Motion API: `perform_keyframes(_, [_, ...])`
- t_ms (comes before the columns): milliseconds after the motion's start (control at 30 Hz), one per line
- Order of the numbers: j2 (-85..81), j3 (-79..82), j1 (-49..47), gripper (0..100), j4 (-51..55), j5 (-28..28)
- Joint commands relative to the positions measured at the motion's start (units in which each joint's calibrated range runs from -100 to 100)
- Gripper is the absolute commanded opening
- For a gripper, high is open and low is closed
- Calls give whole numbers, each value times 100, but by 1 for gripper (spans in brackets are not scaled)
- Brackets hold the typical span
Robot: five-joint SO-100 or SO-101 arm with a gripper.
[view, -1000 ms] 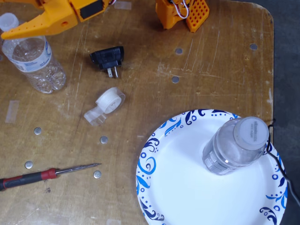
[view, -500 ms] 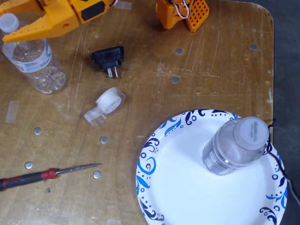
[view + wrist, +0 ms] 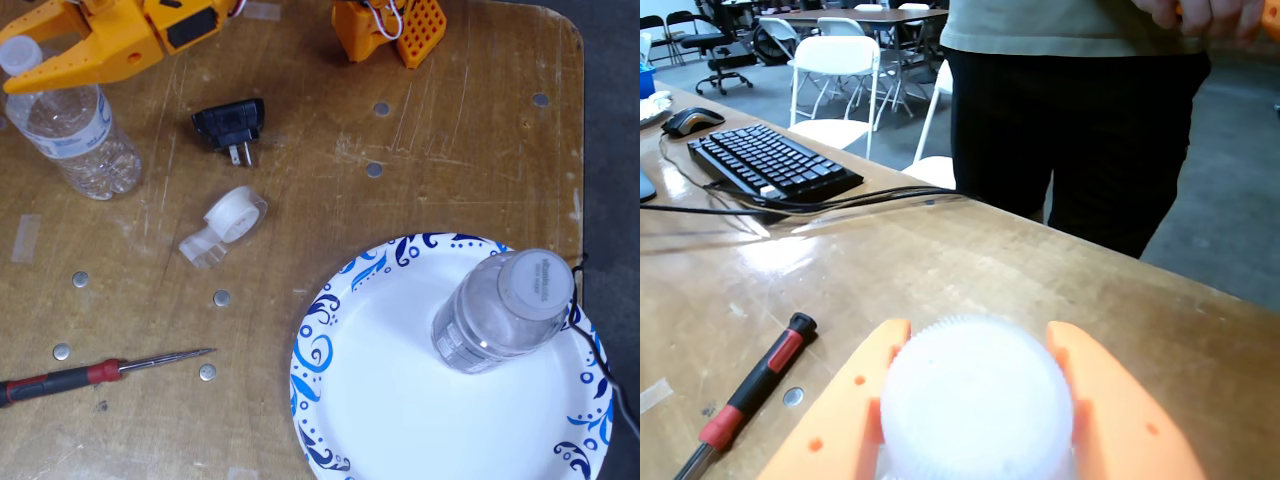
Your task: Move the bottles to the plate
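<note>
Orange claw (image 3: 978,400) is closed on the white cap (image 3: 18,53) of the second bottle (image 3: 78,135), which stands at the table's (image 3: 450,150) far left in the fixed view; the first bottle (image 3: 503,312) already stands upright on the plate (image 3: 390,400). Grasp looks made, so next comes a lift clear of the table and a carry rightward to the plate's bare part; arm reaches in low from the top edge, fingers flanking the cap.

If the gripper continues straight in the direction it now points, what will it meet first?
The gripper already has the white cap of the bottle between its fingers, so that cap comes first. Whether the fingers press it yet is unclear.
</note>
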Motion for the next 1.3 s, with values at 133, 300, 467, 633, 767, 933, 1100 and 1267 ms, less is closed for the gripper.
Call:
perform_keyframes(133, [-35, -343, -8, 2, -69, 136])
perform_keyframes(300, [-27, -362, -29, 2, -69, 136])
perform_keyframes(467, [-44, -380, -40, 2, -69, 152])
perform_keyframes(633, [-61, -1073, -213, 2, 26, 131])
perform_keyframes(767, [-61, -1902, -590, 1, 26, 126])
perform_keyframes(933, [150, -3866, -1442, 1, 1071, 162])
perform_keyframes(1100, [867, -6055, -2854, 1, 2837, 126])
perform_keyframes(1267, [1845, -7362, -3997, 1, 3125, 121])
